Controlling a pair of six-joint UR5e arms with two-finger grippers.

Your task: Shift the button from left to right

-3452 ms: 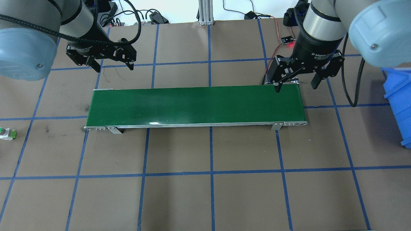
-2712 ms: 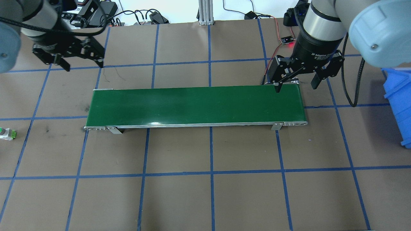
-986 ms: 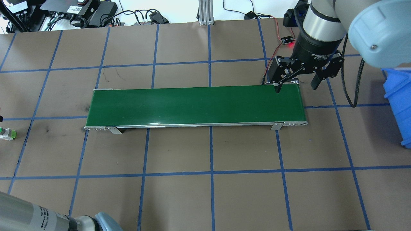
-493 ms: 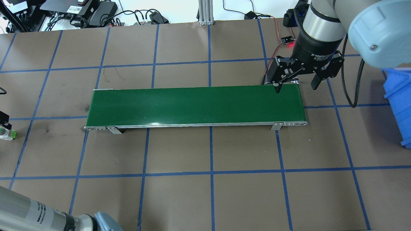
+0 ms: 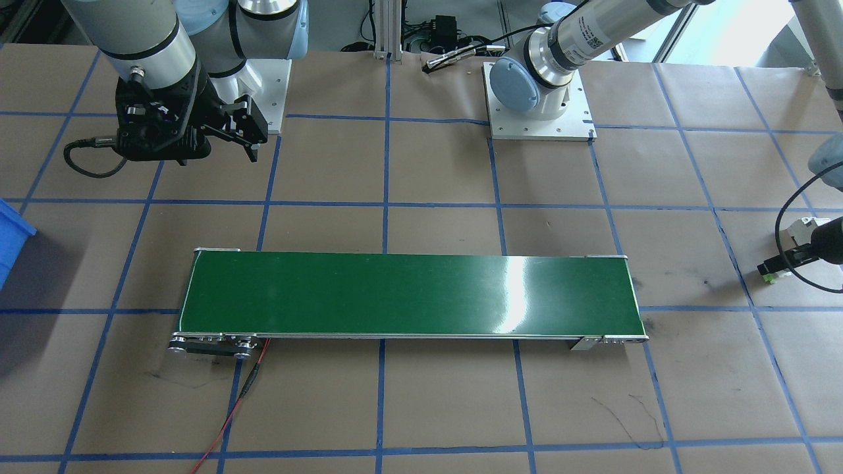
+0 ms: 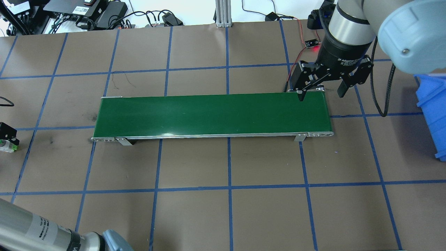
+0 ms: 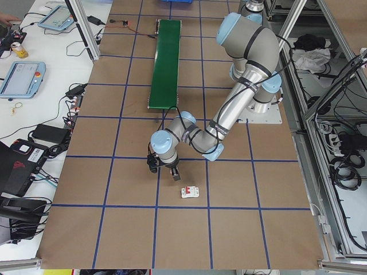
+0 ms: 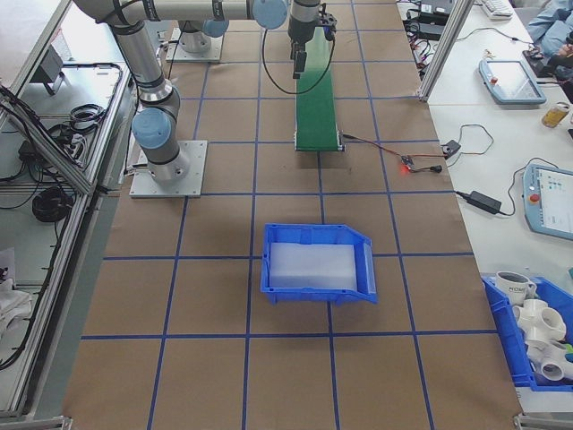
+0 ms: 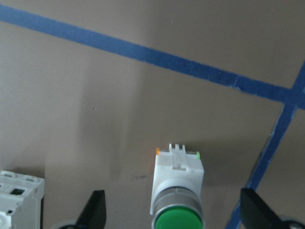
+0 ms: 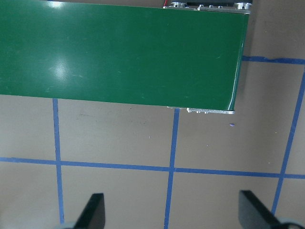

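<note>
At the far left edge of the overhead view the button (image 6: pixel 7 146) is seen lying on its side on the brown paper, with the left gripper (image 6: pixel 7 134) poised just above it. In the left wrist view the button (image 9: pixel 177 188) is framed low in the centre between the two fingertips (image 9: pixel 94 212), which are spread wide and not touching it; a white circuit breaker (image 9: pixel 19 200) is seen in the lower left corner, near the left finger. Across the middle the green conveyor belt (image 6: pixel 212 115) is laid, and at the upper right the right gripper (image 6: pixel 322 91) is held open over the belt's end. A miss is judged possible: because the button is small and round-capped, it could be rolled or pushed aside by one finger on closing, or the breaker could be struck on descent.
</note>
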